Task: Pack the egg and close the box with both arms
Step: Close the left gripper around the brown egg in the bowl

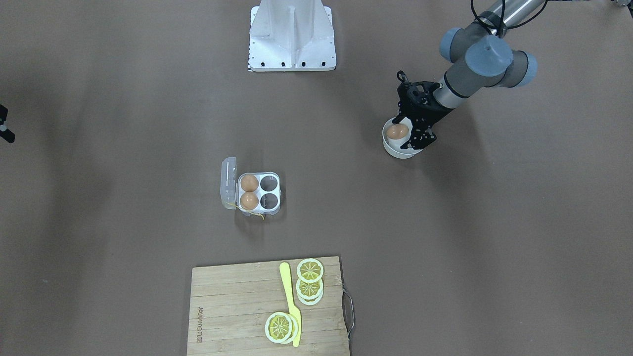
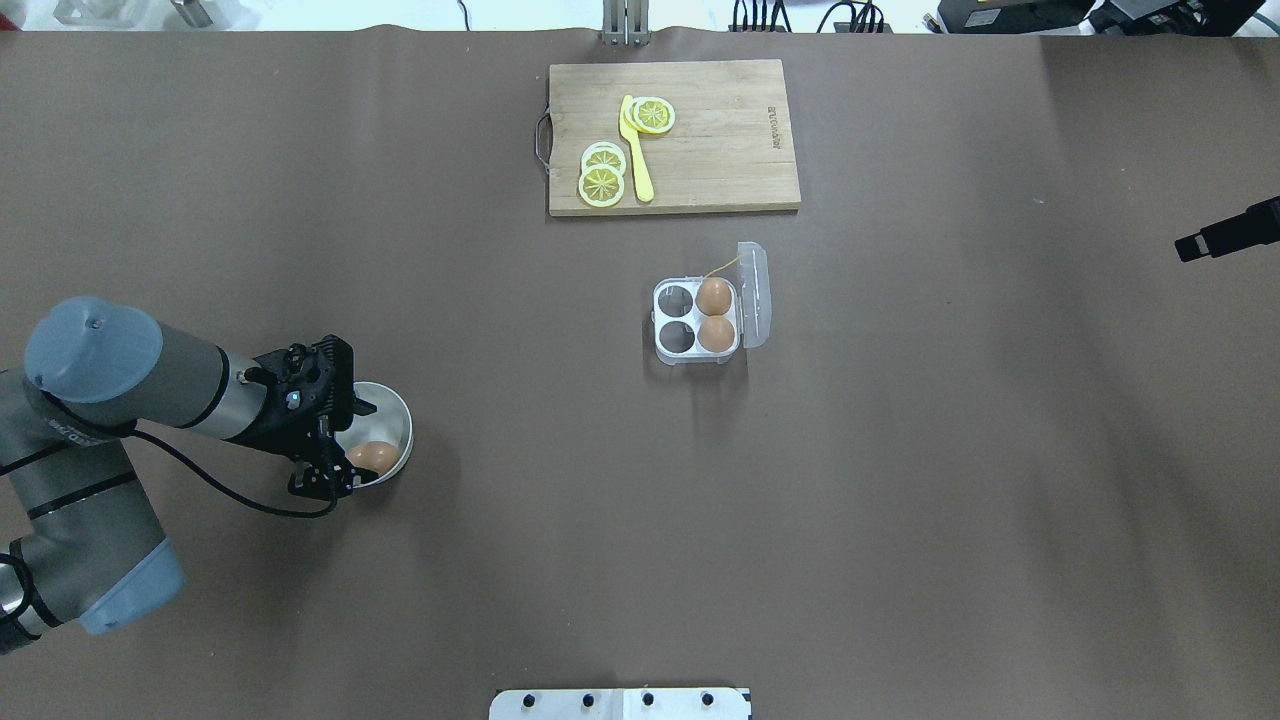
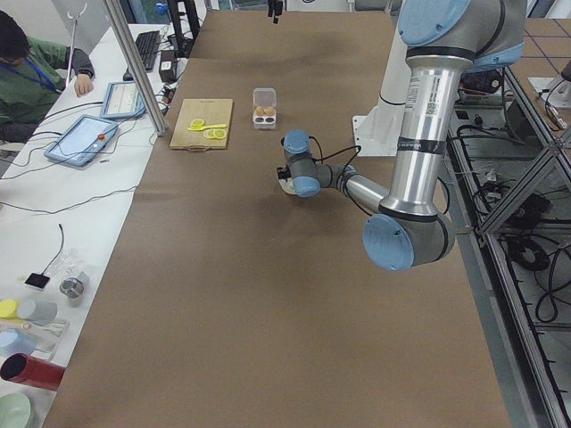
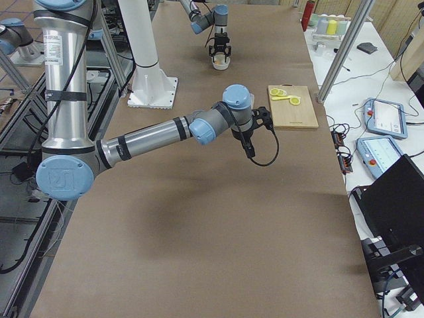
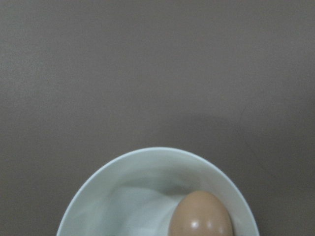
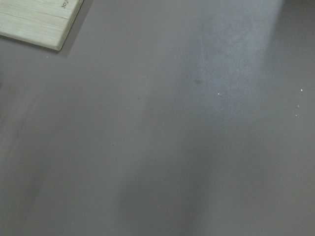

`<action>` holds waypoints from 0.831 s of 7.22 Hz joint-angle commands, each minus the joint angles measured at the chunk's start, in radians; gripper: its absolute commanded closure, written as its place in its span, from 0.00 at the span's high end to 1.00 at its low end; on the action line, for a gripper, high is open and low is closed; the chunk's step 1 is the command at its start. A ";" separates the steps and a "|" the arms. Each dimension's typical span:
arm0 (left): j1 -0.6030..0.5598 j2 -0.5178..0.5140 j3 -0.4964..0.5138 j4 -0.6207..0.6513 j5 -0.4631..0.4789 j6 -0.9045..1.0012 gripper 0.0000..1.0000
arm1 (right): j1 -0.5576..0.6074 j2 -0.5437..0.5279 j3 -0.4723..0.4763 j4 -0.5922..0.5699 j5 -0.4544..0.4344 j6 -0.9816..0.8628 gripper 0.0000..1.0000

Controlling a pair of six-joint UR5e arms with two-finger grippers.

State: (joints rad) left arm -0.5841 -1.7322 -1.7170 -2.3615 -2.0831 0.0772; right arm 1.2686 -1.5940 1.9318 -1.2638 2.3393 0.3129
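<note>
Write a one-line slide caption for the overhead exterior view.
Left gripper poised over the egg in the white bowl; the open box holds two eggs.

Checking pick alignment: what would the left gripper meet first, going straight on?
Probably the small orange-brown egg in the round white bowl, below the open left gripper; depth is unclear.

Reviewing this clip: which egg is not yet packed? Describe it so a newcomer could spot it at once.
Follow the left arm to its pincer, which is at a white bowl well away from the box. The egg lies alone inside that bowl. The other two eggs sit in the box's cells, so this is the only egg outside it.
</note>
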 commanded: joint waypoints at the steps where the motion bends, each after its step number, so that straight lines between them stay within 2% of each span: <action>1: 0.030 -0.010 0.000 -0.010 0.037 -0.025 0.84 | 0.000 -0.003 -0.001 0.000 0.000 0.000 1.00; 6: 0.029 0.006 0.002 -0.022 0.037 -0.024 0.82 | 0.000 -0.004 0.001 0.001 0.000 0.000 1.00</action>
State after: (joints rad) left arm -0.5545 -1.7319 -1.7166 -2.3746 -2.0462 0.0525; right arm 1.2686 -1.5983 1.9328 -1.2637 2.3393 0.3129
